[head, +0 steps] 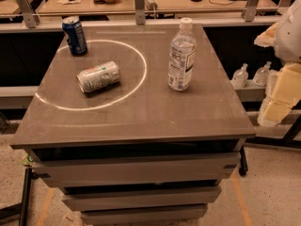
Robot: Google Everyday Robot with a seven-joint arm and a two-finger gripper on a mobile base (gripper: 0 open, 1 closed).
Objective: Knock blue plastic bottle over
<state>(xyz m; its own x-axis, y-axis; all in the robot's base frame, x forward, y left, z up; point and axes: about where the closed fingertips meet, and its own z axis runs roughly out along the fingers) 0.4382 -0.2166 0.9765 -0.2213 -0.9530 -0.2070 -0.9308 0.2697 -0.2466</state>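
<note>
End effector (282, 95) at right edge, state unclear; upright clear white-capped blue plastic bottle (181, 55).

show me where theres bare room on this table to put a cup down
Free: the table's front strip, in front of the lying can and bottle; the middle between them. Crowded: back left, where the blue can stands by the lying can. The gripper hangs off the table's right side.

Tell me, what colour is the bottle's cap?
White cap on the blue plastic bottle, camera view; the claw is at the right edge.
</note>
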